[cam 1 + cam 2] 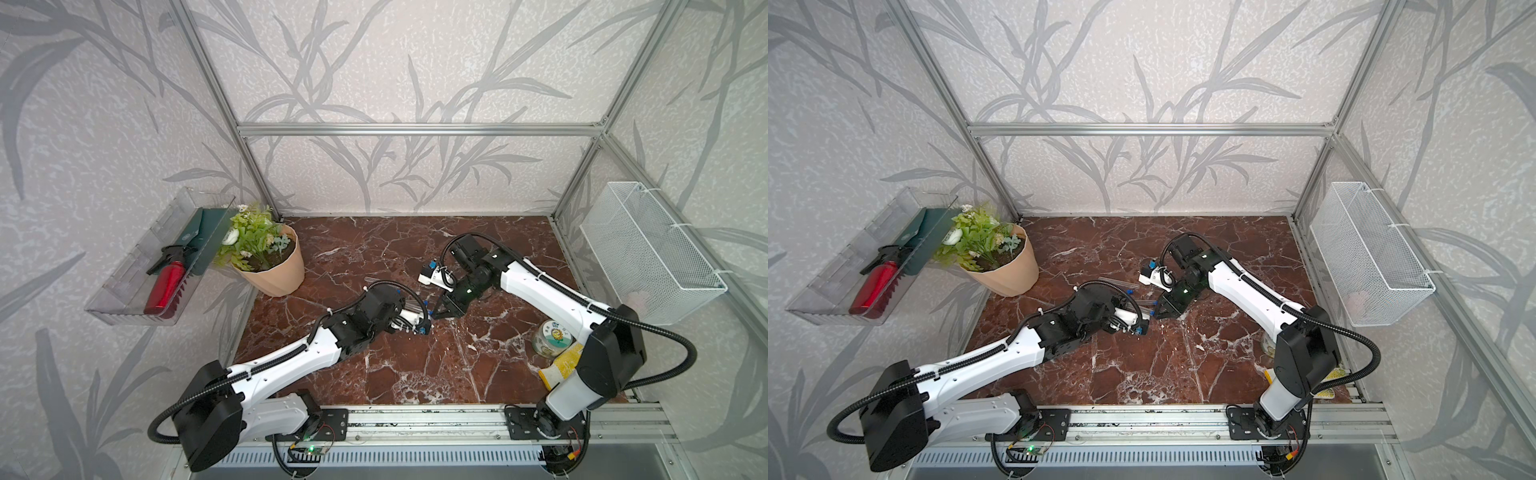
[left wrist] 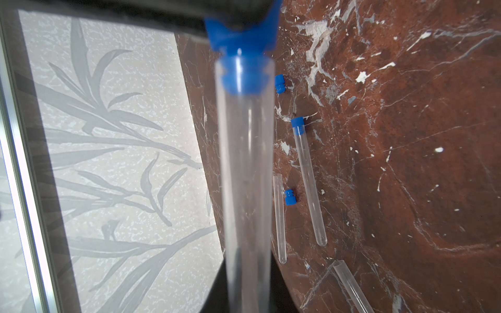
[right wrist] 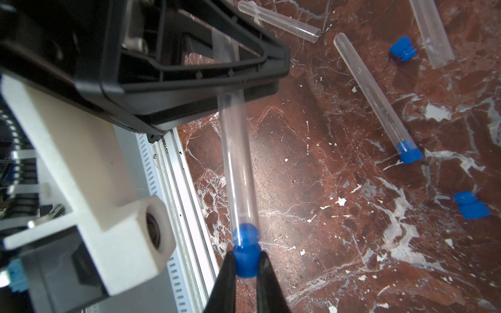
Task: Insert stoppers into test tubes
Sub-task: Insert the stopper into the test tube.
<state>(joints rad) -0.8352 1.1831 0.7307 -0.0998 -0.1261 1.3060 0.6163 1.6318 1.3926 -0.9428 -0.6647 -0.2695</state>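
The wall bin [image 1: 120, 282] at left holds a red bottle [image 1: 166, 286]; the pot [image 1: 282, 270] holds a plant [image 1: 251, 237]. Over the table [image 1: 415, 374] the left pincer [image 3: 233, 78] grips a test tube [image 3: 238, 162]; the right pincer [image 3: 246, 256] pinches a stopper [image 2: 241, 77] partly in its mouth. Beside lie a stoppered tube [image 2: 307, 178], open tubes [image 2: 279, 216] [image 2: 352, 290] and loose stoppers [image 2: 279, 84] [image 2: 290, 197].

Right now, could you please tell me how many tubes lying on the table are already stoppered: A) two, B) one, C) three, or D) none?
B: only one tube on the table has a stopper in its mouth; the other two tubes lie open.
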